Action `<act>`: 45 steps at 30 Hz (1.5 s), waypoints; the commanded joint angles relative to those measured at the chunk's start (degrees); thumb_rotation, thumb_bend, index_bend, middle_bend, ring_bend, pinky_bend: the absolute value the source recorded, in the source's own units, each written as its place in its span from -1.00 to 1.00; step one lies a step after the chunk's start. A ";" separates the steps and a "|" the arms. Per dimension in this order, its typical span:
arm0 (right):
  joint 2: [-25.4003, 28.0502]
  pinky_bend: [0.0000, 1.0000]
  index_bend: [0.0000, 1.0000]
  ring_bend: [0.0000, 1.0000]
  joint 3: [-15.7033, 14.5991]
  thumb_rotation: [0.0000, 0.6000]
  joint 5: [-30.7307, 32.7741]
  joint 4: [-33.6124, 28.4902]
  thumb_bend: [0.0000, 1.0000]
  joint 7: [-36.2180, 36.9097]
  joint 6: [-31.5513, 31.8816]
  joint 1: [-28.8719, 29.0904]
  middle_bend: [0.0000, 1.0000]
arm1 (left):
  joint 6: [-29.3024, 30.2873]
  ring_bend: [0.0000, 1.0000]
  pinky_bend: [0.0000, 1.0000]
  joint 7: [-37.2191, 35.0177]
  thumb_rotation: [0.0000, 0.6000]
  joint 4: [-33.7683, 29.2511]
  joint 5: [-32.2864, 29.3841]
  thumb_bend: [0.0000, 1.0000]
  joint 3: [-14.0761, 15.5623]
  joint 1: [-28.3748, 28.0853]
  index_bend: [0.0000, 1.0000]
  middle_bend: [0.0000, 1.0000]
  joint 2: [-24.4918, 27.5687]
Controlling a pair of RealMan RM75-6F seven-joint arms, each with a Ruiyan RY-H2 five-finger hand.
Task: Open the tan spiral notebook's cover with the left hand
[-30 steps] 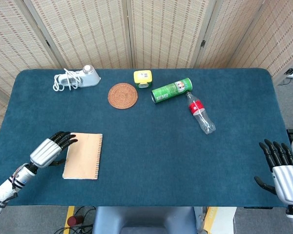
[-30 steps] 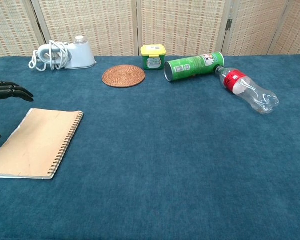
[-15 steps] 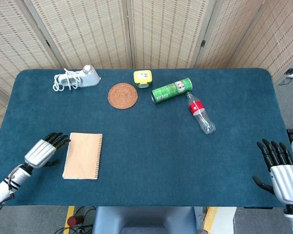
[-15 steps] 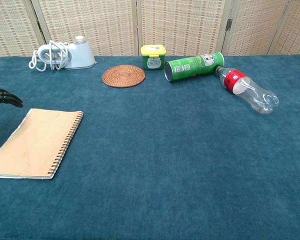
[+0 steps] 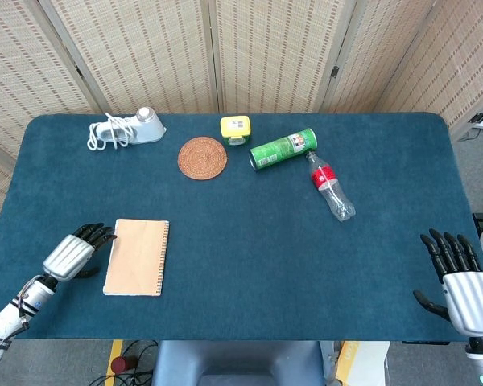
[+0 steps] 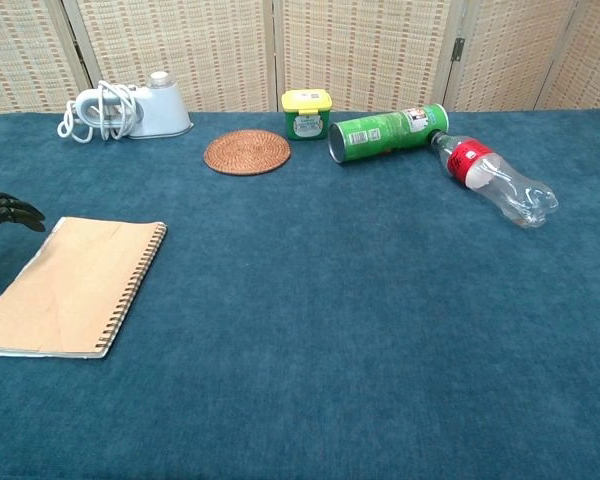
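The tan spiral notebook lies flat and closed on the blue table, its wire binding along the right edge; the chest view shows the notebook at the lower left. My left hand hovers just left of the notebook's free edge, fingers apart, holding nothing. In the chest view only its dark fingertips peek in at the left border. My right hand is open at the table's near right corner, far from the notebook.
Along the back stand a white appliance with a coiled cord, a round woven coaster, a yellow-lidded tub, a green can on its side and a plastic bottle lying flat.
My left hand slid off the notebook's upper left corner, out to the left, then crept slightly back toward its edge. The right hand shifted a little. The notebook stayed closed.
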 commanded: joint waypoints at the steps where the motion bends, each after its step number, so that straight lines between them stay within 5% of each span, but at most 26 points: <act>1: 0.10 -0.98 -1.00 -0.99 0.01 1.00 -0.04 -0.13 -0.59 -0.18 0.20 -0.13 -0.87 | 0.09 -0.75 -0.59 0.04 1.00 0.32 0.28 -0.52 0.56 -0.15 -0.56 -0.67 -0.62; 31: -0.51 -0.98 -1.00 -0.99 0.66 1.00 0.61 0.38 -0.59 0.17 0.22 -0.21 -0.87 | 1.37 -0.74 -0.58 -3.37 1.00 2.30 -1.33 -0.52 0.53 -2.27 -0.46 -0.62 -6.81; 45: -0.88 -0.98 -1.00 -0.99 1.13 1.00 2.15 1.10 -0.59 1.24 0.45 -0.63 -0.87 | 1.02 -0.70 -0.52 -6.60 1.00 2.31 -4.64 -0.50 -2.31 -2.90 -0.39 -0.58 -9.45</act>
